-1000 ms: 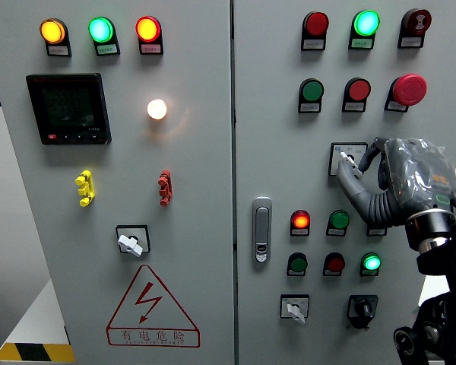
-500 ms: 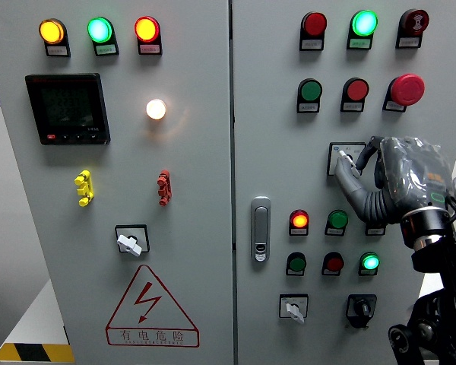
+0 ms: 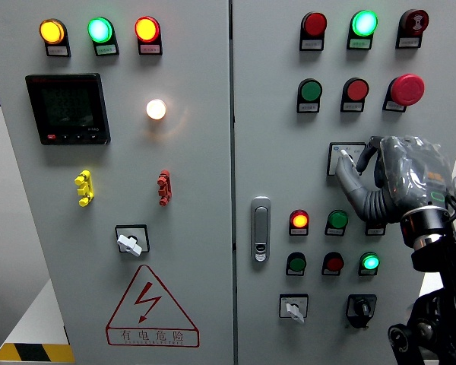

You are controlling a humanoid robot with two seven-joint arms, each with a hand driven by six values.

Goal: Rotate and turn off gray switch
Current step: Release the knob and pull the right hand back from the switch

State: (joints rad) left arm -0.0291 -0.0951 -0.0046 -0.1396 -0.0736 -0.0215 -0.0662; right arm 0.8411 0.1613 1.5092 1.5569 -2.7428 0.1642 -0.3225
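Gray switch [image 3: 342, 157] sits mid-right on the right door of a pale gray control cabinet [image 3: 273, 137], on a square plate largely covered by the right hand [image 3: 356, 166]. That hand's fingers [image 3: 349, 179] curl around the knob, pinching it. Above are red and green buttons and a red mushroom button [image 3: 406, 89]; below, small lit lamps and two more selectors. A door handle [image 3: 261, 228] stands by the seam. The left door carries a dark meter [image 3: 68, 109], lamps and a triangular warning sign [image 3: 150, 308].

Gray panel [image 3: 197, 251] — carrying lamps, buttons, switches, a meter [image 3: 68, 109].
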